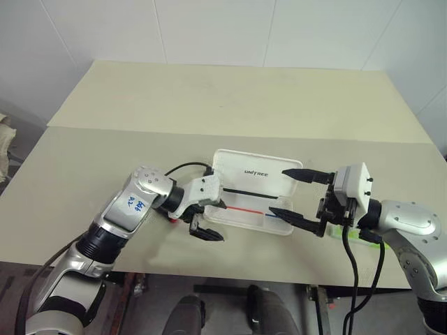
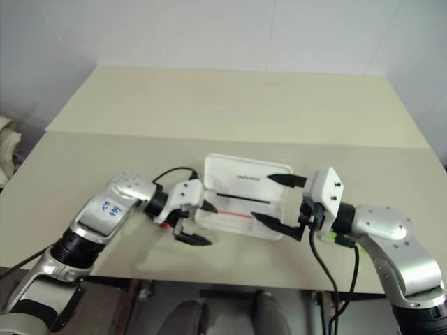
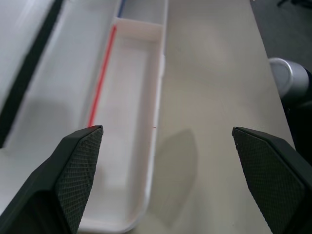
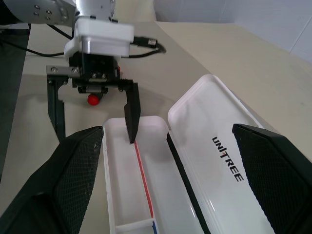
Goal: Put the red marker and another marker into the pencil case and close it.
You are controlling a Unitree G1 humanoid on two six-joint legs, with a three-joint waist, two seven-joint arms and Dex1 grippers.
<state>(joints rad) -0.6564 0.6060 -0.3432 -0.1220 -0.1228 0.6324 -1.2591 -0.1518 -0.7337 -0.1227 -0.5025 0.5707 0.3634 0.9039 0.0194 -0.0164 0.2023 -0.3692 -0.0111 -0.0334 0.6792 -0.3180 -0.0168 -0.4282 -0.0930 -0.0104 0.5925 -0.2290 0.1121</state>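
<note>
Pencil case (image 1: 253, 190) open on table (image 1: 209, 105), tray empty. Left claw (image 1: 209, 220) at its left end, right claw (image 1: 299, 197) at right end: both spread wide, empty. Red marker (image 4: 93, 99) just beyond left end; green marker (image 1: 349, 232) beside right end. We judge loading step; next, we grasp marker.

The pencil case (image 4: 195, 161) lies open, lid back. The left gripper (image 4: 92, 117) hangs spread over its tray end, one finger inside.

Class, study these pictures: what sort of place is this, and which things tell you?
Probably a robot test room: a bare beige table against plain white tiled walls, with only an open white pencil case and two markers as props.
</note>
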